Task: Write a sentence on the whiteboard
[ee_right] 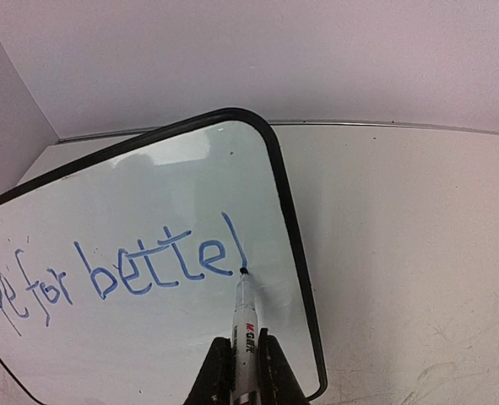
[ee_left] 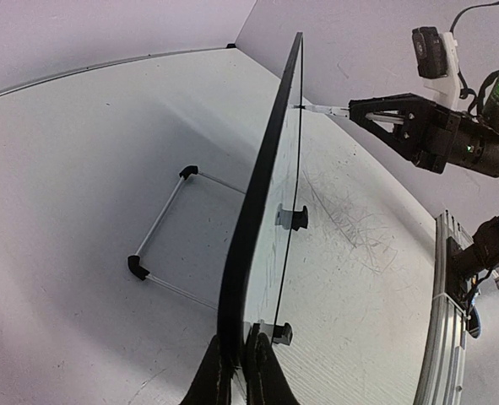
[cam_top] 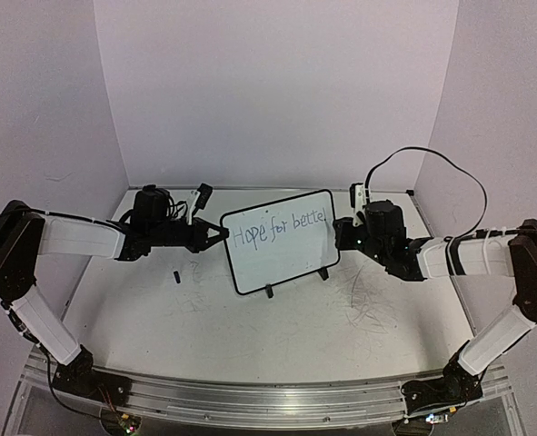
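Observation:
The whiteboard [cam_top: 282,259] stands tilted on its two black feet mid-table, black-framed. Blue writing on it, the sentence [cam_top: 277,231], reads "Hope for bette" plus one downstroke. My left gripper [cam_top: 221,234] is shut on the board's left edge; in the left wrist view the board [ee_left: 262,186] runs edge-on out of my gripper [ee_left: 236,359]. My right gripper [cam_top: 339,232] is shut on a white marker [ee_right: 246,325] whose tip touches the board [ee_right: 148,186] at the foot of the last stroke of the sentence [ee_right: 160,270]. That gripper [ee_right: 247,359] shows low in its own view.
A small black cap-like piece [cam_top: 175,274] lies on the table left of the board. Grey scribbles [cam_top: 368,300] mark the table at the right. The board's wire stand [ee_left: 160,232] rests behind it. Walls close the back and sides; a metal rail [cam_top: 250,400] runs along the near edge.

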Controlling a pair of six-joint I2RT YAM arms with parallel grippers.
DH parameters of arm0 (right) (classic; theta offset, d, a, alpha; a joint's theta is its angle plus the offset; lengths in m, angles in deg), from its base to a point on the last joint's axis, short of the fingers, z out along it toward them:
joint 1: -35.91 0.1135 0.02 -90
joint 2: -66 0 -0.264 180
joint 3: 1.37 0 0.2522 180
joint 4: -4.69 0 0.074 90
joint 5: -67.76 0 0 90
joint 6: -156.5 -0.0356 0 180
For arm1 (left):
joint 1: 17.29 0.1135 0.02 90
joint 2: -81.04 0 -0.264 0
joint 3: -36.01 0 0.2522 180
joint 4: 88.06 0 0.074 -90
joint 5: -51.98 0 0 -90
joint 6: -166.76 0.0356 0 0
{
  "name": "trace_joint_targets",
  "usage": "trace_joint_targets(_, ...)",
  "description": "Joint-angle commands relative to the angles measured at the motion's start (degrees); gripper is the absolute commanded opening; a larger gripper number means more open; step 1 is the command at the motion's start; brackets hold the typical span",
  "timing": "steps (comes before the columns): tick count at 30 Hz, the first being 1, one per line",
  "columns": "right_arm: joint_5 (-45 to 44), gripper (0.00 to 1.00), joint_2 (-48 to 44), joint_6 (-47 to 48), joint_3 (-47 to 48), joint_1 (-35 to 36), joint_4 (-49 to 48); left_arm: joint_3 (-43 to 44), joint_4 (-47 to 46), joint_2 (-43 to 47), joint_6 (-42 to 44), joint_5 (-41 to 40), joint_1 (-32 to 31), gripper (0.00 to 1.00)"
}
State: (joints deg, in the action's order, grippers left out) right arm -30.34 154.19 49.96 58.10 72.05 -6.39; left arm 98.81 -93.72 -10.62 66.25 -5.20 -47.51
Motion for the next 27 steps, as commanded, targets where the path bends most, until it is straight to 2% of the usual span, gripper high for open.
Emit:
trace_joint_targets(1, 0.46, 0.0, -0.14, -0.52, 0.14, -0.19, -0.6, 0.82, 3.02, 0.16, 3.55, -3.03, 0.25, 0.0)
trace_joint_targets(27, -2.9, 0.0, 1.63, 1.55, 5.82, -0.19, -0.74, 0.63, 3.17, 0.08, 3.63, -2.9, 0.25, 0.0)
